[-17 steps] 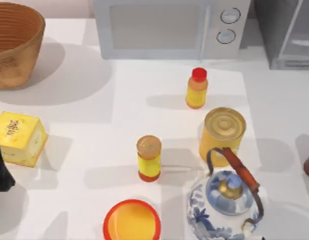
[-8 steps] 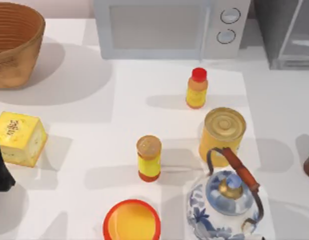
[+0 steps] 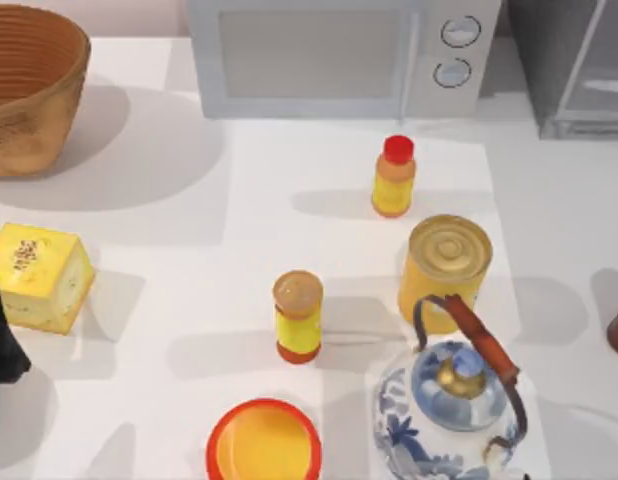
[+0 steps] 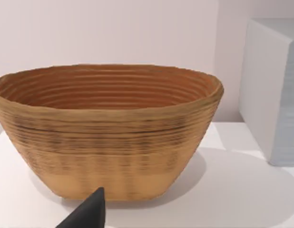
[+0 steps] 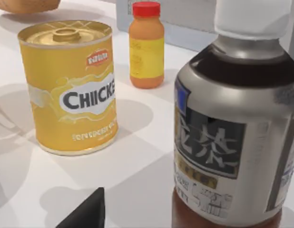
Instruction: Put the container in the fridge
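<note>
- Container, a dark reddish-brown bottle with silver label and white cap (image 5: 232,142), stands at the white table's (image 3: 239,200) right edge near the yellow gold-lidded can (image 3: 445,268) (grey metallic fridge (image 3: 569,60) well apart, back right).
- Our right gripper (image 5: 87,213) is near the container; we can't tell its grip state.
- Our left gripper (image 4: 90,216) faces the woven brown basket (image 4: 109,133); can't tell either.

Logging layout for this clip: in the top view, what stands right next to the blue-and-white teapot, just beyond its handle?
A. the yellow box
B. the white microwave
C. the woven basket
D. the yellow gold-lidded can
D: the yellow gold-lidded can stands directly behind the blue-and-white teapot, with the teapot's handle reaching up to the can's base.
</note>
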